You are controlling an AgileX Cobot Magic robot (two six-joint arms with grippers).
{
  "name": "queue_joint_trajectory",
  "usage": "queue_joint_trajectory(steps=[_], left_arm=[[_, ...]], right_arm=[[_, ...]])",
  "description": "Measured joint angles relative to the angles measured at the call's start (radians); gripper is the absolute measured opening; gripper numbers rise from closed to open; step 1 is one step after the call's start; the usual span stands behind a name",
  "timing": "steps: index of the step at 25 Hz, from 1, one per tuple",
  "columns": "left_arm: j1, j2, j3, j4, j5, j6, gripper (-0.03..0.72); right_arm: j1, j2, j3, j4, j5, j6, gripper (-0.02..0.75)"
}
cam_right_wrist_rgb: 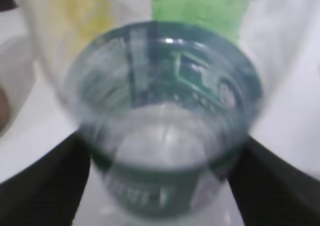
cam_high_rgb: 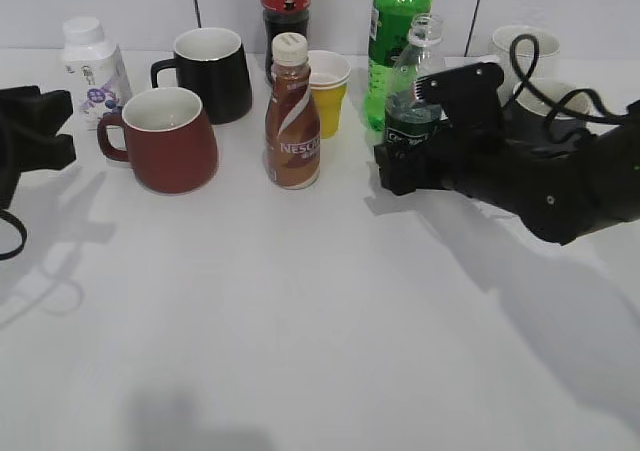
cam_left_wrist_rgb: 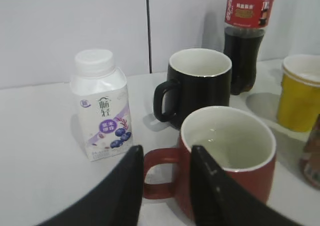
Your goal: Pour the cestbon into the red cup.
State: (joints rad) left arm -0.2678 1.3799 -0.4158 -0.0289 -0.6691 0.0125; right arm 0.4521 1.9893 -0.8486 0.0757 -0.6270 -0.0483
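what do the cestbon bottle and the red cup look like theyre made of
The cestbon bottle: thin clear plastic by the look of it, see-through walls with a dark green printed label wrapped round. The red cup: probably glazed ceramic, with a thick rim, a glossy dark red outside and a white inside that catches reflections.

White tabletop (cam_high_rgb: pixel 300 351), matte and bare across the near half. Behind it a pale grey-white wall (cam_high_rgb: pixel 120 6) made of flat panels, with 2 dark vertical seams visible in the exterior view; the left wrist view shows 1 such seam running down to the tabletop edge. Light comes from above and behind: soft grey shadows fall toward the camera on the left, right, and bottom centre. No floor or windows visible.
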Motion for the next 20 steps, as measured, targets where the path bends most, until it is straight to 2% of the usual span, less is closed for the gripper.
queue_joint_trajectory(steps=[6, 9, 13, 20], left_arm=[[-0.001, -0.067, 0.0, 0.0, 0.085, -0.082, 0.244], [-0.011, -0.126, -0.011, -0.002, 0.217, -0.089, 0.244], [-0.032, -0.204, -0.084, -0.033, 0.517, -0.095, 0.244], [-0.035, -0.318, -0.271, -0.065, 1.217, -0.096, 0.244]], right_arm=[[0.0, -0.101, 0.018, 0.0, 0.187, 0.041, 0.631], [0.0, -0.151, 0.018, 0.0, 0.312, 0.048, 0.631], [0.0, -0.208, 0.018, 0.0, 0.481, 0.048, 0.629], [0.0, -0.346, 0.018, -0.007, 0.857, 0.048, 0.586]])
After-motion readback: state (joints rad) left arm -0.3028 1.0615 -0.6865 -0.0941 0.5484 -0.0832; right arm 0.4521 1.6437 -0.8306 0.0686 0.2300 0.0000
